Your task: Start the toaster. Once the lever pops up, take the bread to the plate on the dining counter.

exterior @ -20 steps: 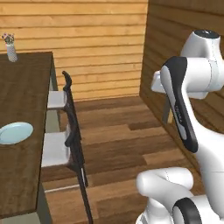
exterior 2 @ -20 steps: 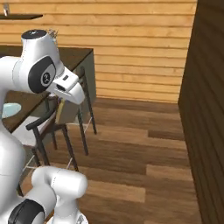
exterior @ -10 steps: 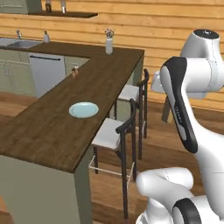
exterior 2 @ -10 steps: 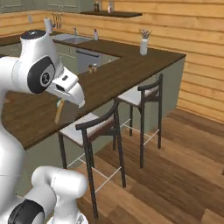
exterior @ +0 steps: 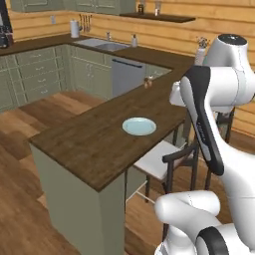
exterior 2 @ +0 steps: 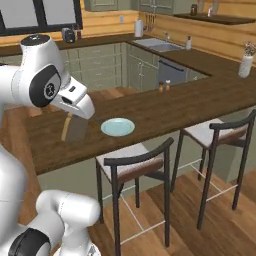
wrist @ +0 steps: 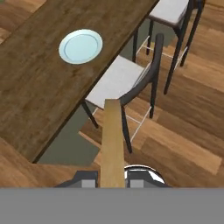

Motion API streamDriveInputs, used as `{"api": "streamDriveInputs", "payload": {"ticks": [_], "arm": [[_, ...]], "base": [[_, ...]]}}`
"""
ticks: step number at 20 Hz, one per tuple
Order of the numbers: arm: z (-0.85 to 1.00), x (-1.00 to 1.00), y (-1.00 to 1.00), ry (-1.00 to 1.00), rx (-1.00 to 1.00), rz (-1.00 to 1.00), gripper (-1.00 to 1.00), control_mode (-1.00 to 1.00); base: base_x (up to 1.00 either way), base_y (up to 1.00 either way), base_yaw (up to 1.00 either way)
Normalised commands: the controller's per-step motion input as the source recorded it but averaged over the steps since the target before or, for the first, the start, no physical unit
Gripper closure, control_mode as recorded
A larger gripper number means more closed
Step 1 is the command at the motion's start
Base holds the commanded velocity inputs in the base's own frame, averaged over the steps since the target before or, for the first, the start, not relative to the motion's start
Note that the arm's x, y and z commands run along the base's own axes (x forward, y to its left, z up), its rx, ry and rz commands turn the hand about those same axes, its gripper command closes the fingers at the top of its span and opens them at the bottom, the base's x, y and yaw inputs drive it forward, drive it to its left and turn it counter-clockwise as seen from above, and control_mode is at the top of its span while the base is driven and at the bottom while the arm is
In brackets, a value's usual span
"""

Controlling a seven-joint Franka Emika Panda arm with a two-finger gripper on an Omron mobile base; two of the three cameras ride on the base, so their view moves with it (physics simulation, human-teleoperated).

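Observation:
My gripper [wrist: 113, 179] is shut on the bread [wrist: 113, 140], a golden-tan slice seen edge-on that sticks out ahead of the fingers. From the right base view the bread [exterior 2: 65, 129] hangs below the hand [exterior 2: 70, 115], over the near left part of the dining counter [exterior 2: 190, 102]. The pale blue-white plate [exterior 2: 118, 127] lies on the dark wood top, a little to the right of the bread. In the hand view the plate [wrist: 81, 46] sits far ahead and to the left. From the left base view the plate [exterior: 139, 126] rests mid-counter [exterior: 89, 144]. The toaster and its lever are out of view.
Two metal-legged stools [exterior 2: 135, 160] [exterior 2: 215, 132] stand along the counter's near side, one stool [wrist: 127, 76] right below the bread. Small shakers [exterior 2: 164, 86] and a vase [exterior 2: 245, 62] stand farther along the top. Wall cabinets and a sink [exterior: 102, 45] lie behind.
The whole picture has swung round as the base moved: the dining counter and plate now lie more central. The gripper stays shut on the bread.

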Motion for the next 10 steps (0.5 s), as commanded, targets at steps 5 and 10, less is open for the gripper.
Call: {"api": "streamDriveInputs", "payload": {"ticks": [5, 10], "arm": [[0.00, 0.00, 0.00, 0.00, 0.00, 0.00, 1.00, 1.00], [0.00, 0.00, 0.00, 0.00, 0.00, 0.00, 1.00, 1.00]], "base": [[0.23, -0.76, 0.56], [0.02, -0.73, 0.61]]}}
